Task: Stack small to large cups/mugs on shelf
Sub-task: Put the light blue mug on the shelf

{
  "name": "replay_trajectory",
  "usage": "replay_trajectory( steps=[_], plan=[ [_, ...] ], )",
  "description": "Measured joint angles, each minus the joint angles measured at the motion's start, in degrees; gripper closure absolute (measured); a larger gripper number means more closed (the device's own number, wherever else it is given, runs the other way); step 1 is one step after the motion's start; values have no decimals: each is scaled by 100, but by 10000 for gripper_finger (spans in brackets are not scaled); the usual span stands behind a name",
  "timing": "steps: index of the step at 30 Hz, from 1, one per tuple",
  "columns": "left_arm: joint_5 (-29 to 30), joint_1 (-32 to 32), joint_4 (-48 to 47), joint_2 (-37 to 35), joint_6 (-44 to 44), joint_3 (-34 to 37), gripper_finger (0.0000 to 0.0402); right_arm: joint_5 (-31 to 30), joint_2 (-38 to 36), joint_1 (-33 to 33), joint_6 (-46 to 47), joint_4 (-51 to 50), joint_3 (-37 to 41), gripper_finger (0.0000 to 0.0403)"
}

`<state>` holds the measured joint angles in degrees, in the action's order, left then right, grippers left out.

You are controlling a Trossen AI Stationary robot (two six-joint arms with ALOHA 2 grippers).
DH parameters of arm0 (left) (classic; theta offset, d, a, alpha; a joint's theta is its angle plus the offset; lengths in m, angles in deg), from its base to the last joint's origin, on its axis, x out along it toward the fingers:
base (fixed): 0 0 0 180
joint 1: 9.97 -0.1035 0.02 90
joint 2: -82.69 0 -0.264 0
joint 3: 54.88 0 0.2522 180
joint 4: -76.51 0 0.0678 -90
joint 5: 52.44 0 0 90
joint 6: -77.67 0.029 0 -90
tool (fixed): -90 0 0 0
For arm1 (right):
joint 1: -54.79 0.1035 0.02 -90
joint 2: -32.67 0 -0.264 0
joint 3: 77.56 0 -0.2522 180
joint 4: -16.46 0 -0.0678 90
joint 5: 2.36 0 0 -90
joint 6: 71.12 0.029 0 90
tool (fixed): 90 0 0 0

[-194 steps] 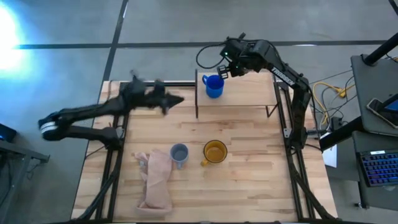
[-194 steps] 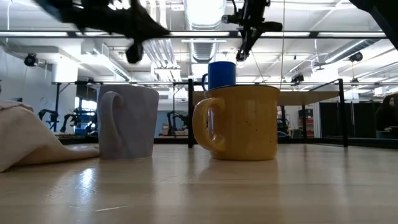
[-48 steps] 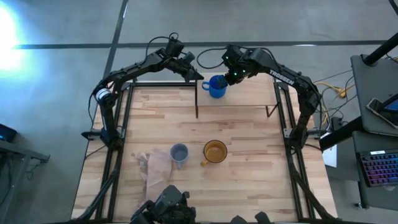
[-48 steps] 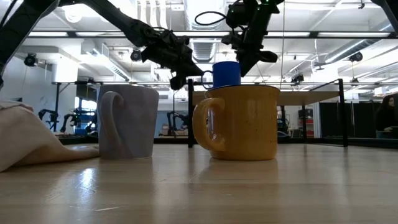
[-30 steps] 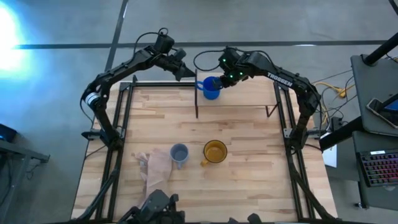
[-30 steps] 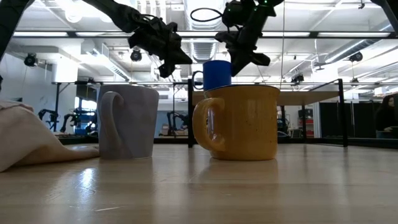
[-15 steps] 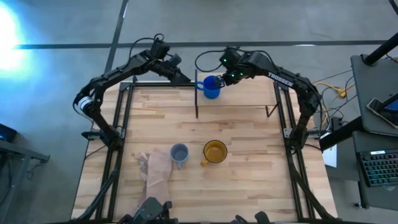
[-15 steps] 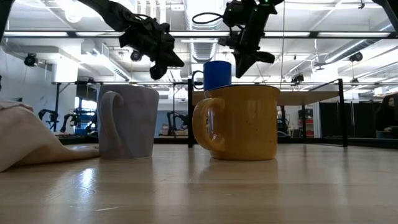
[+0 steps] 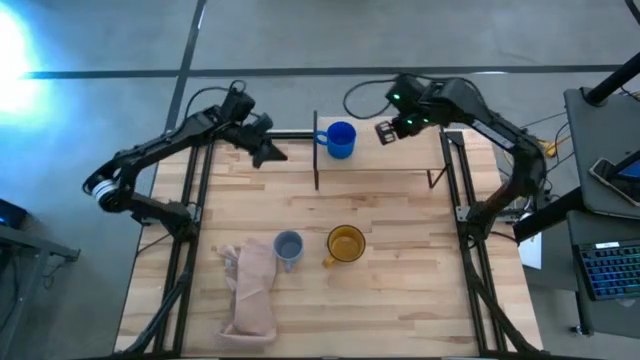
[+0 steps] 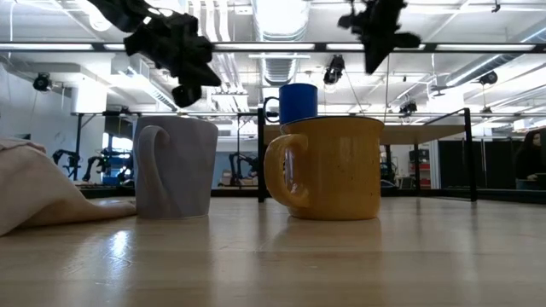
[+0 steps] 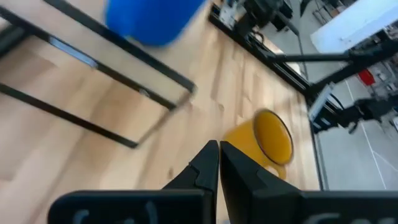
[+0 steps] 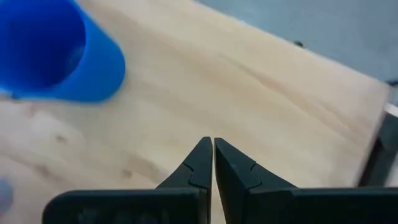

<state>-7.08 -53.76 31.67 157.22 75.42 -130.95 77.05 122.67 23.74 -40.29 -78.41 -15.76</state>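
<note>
The small blue mug [image 9: 340, 139] stands upright at the left end of the shelf [image 9: 400, 155], so one of three is placed. The grey-blue mug [image 9: 288, 247] and yellow mug [image 9: 346, 243] wait side by side on the tabletop [image 9: 400, 260], the grey one just beside the cloth [image 9: 252, 288], perhaps touching it. My right gripper [image 9: 386, 132] hovers over the shelf beside the blue mug, fingers pressed together, empty. My left gripper [image 9: 274, 155] hangs left of the shelf, likewise closed on nothing.

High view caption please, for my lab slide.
Blue mug alone on the shelf; grey mug and yellow mug wait on the table, both grippers shut and empty.
</note>
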Motion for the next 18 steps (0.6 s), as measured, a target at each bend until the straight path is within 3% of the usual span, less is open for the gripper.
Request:
replay_trajectory(
  steps=[5, 9, 13, 15, 18],
  plan=[
    [-55, 151, 809, -454, -212, 410, 402, -4, -523, 251, 237, -125, 239, 379],
    [-516, 234, 1034, -569, -529, 456, 402, -7, -862, 499, 460, -155, 645, 342],
    [-452, 338, 922, -475, -1283, 451, 402, -109, -1188, 742, 744, -147, 1202, 296],
    [-286, 468, 651, -441, -1391, 465, 402, -157, -1365, 864, 913, -168, 1498, 275],
    [603, 841, 277, -481, -1406, 448, 402, -196, -1641, 1021, 1165, -157, 1910, 249]
  ],
)
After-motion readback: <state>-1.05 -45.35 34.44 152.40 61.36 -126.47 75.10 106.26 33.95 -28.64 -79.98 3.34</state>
